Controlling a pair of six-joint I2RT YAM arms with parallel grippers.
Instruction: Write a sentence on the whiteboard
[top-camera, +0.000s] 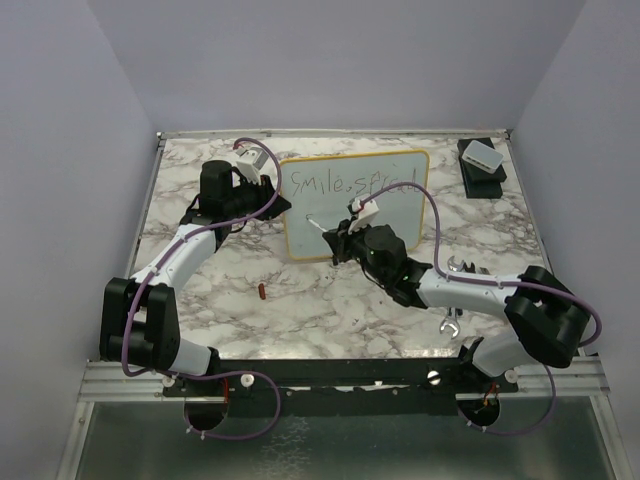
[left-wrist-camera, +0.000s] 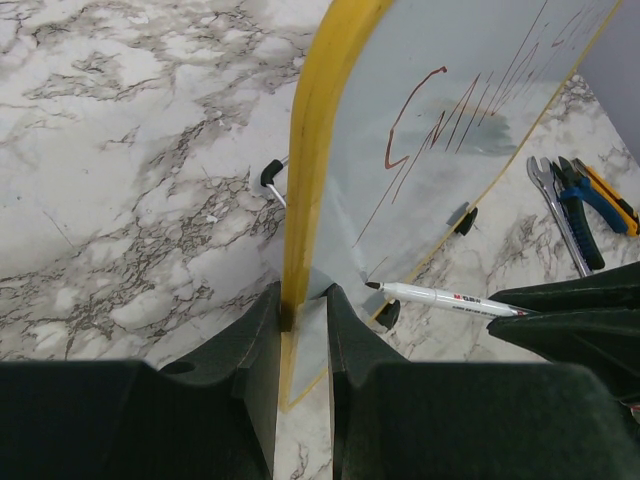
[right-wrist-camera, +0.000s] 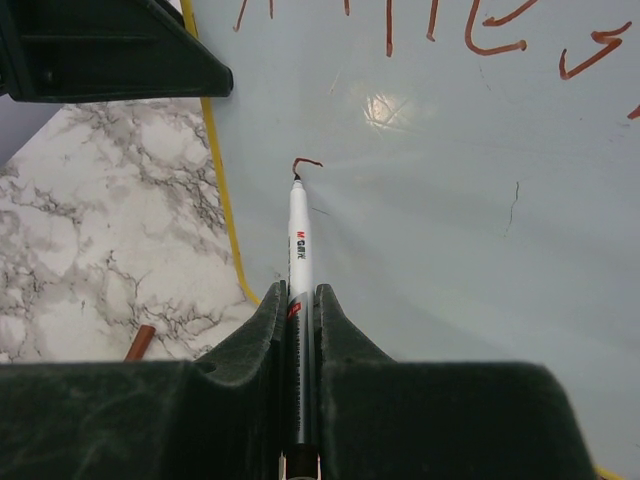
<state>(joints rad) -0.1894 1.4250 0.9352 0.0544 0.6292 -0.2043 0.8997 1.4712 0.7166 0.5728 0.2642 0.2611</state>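
Observation:
The whiteboard (top-camera: 395, 215) stands tilted at the back middle of the marble table, pale with a yellow rim (left-wrist-camera: 312, 150). My left gripper (left-wrist-camera: 303, 310) is shut on its left edge (top-camera: 281, 200). The sentence (top-camera: 345, 185) shows as one dark top line, "Smile, spre…" as far as I can read it; its right end is behind a cable. My right gripper (right-wrist-camera: 300, 300) is shut on a white marker (right-wrist-camera: 299, 240), tip touching the board's face under that line. A short hooked stroke (right-wrist-camera: 306, 161) sits at the tip. The marker (left-wrist-camera: 450, 298) also shows in the left wrist view.
A small white box on a black base (top-camera: 482, 158) stands at the back right. A wrench (left-wrist-camera: 555, 200) and blue-handled pliers (left-wrist-camera: 590, 200) lie right of the board. A small red-brown cap (top-camera: 262, 291) lies on the table in front of the board's left end.

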